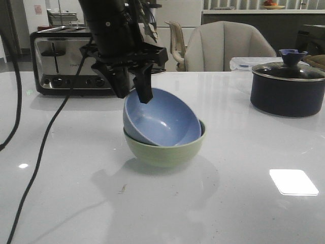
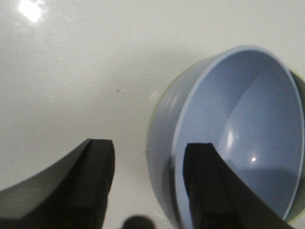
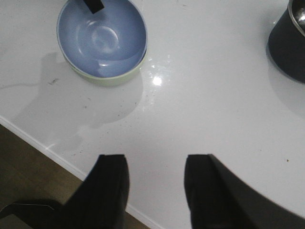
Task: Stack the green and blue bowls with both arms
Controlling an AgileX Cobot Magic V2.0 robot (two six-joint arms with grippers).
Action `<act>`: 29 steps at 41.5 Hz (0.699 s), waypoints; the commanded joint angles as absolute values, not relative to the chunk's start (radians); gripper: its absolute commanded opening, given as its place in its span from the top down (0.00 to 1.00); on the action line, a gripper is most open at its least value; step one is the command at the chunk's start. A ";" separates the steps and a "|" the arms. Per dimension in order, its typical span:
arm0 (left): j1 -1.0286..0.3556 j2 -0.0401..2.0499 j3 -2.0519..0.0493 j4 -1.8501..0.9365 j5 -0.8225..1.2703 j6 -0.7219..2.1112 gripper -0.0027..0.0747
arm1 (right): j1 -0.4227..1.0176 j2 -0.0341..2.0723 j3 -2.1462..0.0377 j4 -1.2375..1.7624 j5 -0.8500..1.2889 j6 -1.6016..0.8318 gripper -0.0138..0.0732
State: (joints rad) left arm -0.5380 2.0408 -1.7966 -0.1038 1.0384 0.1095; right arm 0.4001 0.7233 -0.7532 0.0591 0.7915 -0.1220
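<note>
The dusty blue bowl (image 1: pixel 162 119) lies tilted inside the pale green bowl (image 1: pixel 163 151) at the table's middle, its opening facing front right. My left gripper (image 1: pixel 134 95) is open and straddles the blue bowl's raised far-left rim, one finger inside it and one outside. In the left wrist view the blue bowl (image 2: pixel 248 119) fills the right side, a sliver of the green bowl (image 2: pixel 300 81) shows behind it, and the gripper (image 2: pixel 148 152) spans the rim. My right gripper (image 3: pixel 157 164) is open and empty, above the table's front edge, apart from the blue bowl (image 3: pixel 102 36) and green bowl (image 3: pixel 114 78).
A steel toaster (image 1: pixel 66 61) stands at the back left. A dark navy lidded pot (image 1: pixel 287 89) stands at the back right and also shows in the right wrist view (image 3: pixel 288 43). A black cable (image 1: pixel 45 142) trails over the left side. A chair (image 1: pixel 223 48) stands behind the table.
</note>
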 commanded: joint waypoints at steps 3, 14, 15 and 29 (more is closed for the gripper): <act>-0.544 1.901 -1.876 -0.029 1.075 0.106 0.44 | 0.397 0.720 -0.779 0.064 0.719 -0.128 0.37; -0.548 1.693 -1.811 -0.026 1.110 0.106 0.44 | 0.397 0.720 -0.779 0.064 0.719 -0.128 0.37; -0.547 1.665 -1.787 -0.026 1.101 0.104 0.44 | 0.397 0.720 -0.779 0.064 0.719 -0.128 0.37; -0.547 1.281 -1.365 -0.053 0.932 0.104 0.44 | 0.397 0.720 -0.779 0.064 0.719 -0.128 0.37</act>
State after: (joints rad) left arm -0.5380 1.3986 -1.4230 -0.0370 1.0177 0.1095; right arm 0.4001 0.7233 -0.7532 0.0591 0.7915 -0.1220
